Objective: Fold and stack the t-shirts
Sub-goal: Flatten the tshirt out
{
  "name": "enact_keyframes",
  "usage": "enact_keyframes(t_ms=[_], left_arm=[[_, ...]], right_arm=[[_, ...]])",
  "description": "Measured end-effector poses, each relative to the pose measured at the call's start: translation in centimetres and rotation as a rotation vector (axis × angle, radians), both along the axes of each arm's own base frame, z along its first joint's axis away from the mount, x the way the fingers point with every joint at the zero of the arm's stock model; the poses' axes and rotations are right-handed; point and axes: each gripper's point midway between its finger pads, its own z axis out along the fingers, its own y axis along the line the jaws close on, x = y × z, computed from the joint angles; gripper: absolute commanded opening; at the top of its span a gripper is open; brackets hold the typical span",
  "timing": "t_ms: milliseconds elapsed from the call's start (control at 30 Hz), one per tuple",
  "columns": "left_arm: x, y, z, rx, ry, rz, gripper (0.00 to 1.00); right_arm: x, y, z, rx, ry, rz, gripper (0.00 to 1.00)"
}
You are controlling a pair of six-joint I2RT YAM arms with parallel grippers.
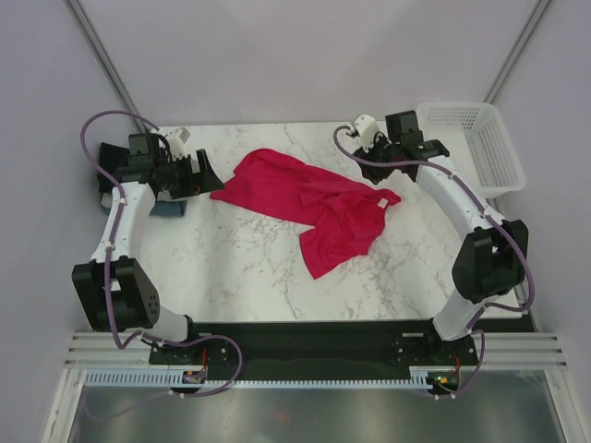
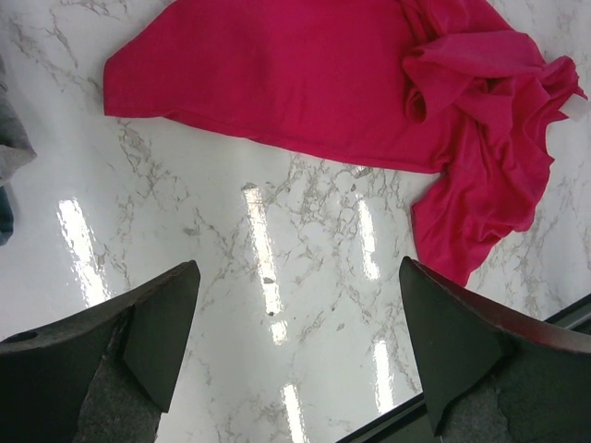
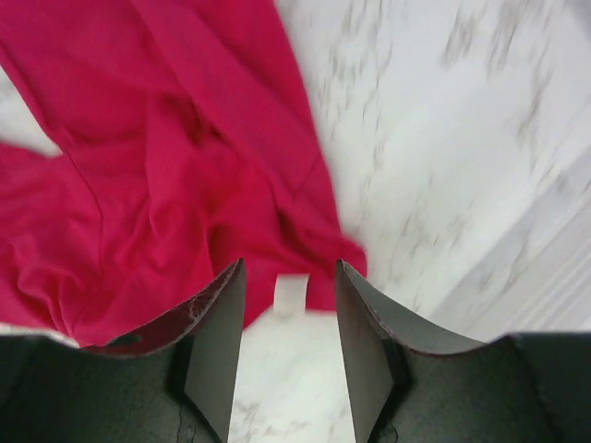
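One crimson t-shirt (image 1: 314, 208) lies crumpled, unfolded, on the worktop (image 1: 240, 268), centre toward the far edge. Left pincer (image 2: 295, 314) spread wide, empty, over bare marble beside it. Right pincer (image 3: 291, 281) spread, empty, over the shirt's white label (image 3: 291, 295).

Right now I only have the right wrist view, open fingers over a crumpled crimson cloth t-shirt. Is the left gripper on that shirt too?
Observer: No. The left gripper hangs open over the bare marble table, beside the crimson t-shirt, touching nothing.
Operator: Anything off to my right?
Observer: A white plastic mesh basket stands at the far right, beyond the right gripper.
Operator: Any other shirts?
Observer: A blue folded cloth shows at the table's left side, partly hidden under the left arm.
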Motion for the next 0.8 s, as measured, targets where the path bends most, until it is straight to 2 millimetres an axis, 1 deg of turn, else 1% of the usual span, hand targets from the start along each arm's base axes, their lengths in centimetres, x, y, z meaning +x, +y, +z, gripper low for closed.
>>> enact_keyframes(t_ms=[67, 100, 133, 167, 200, 233, 300, 367, 433, 467, 533, 633, 800], left_arm=[[-0.3, -0.1, -0.5, -0.005, 0.014, -0.002, 0.97], [-0.4, -0.1, -0.8, -0.006, 0.022, -0.003, 0.97], [-0.5, -0.1, -1.0, -0.007, 0.027, -0.003, 0.97], [-0.6, -0.1, -1.1, -0.008, 0.032, -0.003, 0.97], [-0.6, -0.1, -1.1, -0.008, 0.032, -0.003, 0.97], [-0.6, -0.1, -1.0, -0.007, 0.030, -0.003, 0.97], [-0.6, -0.1, -1.0, -0.007, 0.029, -0.003, 0.97], [-0.8, -0.2, -1.0, -0.007, 0.029, -0.003, 0.97], [-1.1, -0.2, -1.2, -0.008, 0.035, -0.003, 0.97], [-1.3, -0.2, -1.3, -0.007, 0.036, -0.002, 0.97], [-1.6, -0.2, -1.4, -0.005, 0.038, -0.001, 0.97], [-2.0, -0.3, -1.6, -0.006, 0.043, -0.001, 0.97], [-2.0, -0.3, -1.7, -0.006, 0.047, -0.001, 0.97]], right_arm=[[1.7, 3.2, 2.7, 0.031, -0.087, 0.090, 0.47], [2.2, 4.6, 3.3, 0.041, -0.113, 0.128, 0.45], [2.5, 6.3, 3.5, 0.046, -0.126, 0.173, 0.44], [2.9, 8.0, 3.2, 0.050, -0.132, 0.217, 0.43], [3.2, 9.6, 2.6, 0.050, -0.129, 0.253, 0.42], [3.4, 11.3, 1.4, 0.050, -0.114, 0.294, 0.41], [3.5, 14.2, -1.8, 0.045, -0.059, 0.349, 0.42], [3.6, 16.1, -4.8, 0.043, -0.003, 0.386, 0.41], [3.8, 17.5, -7.4, 0.041, 0.044, 0.407, 0.40], [4.0, 18.0, -8.3, 0.043, 0.059, 0.411, 0.40], [4.7, 18.8, -9.4, 0.048, 0.073, 0.409, 0.40], [5.6, 19.4, -9.2, 0.058, 0.061, 0.404, 0.40], [6.5, 20.0, -7.6, 0.080, 0.018, 0.398, 0.39]])
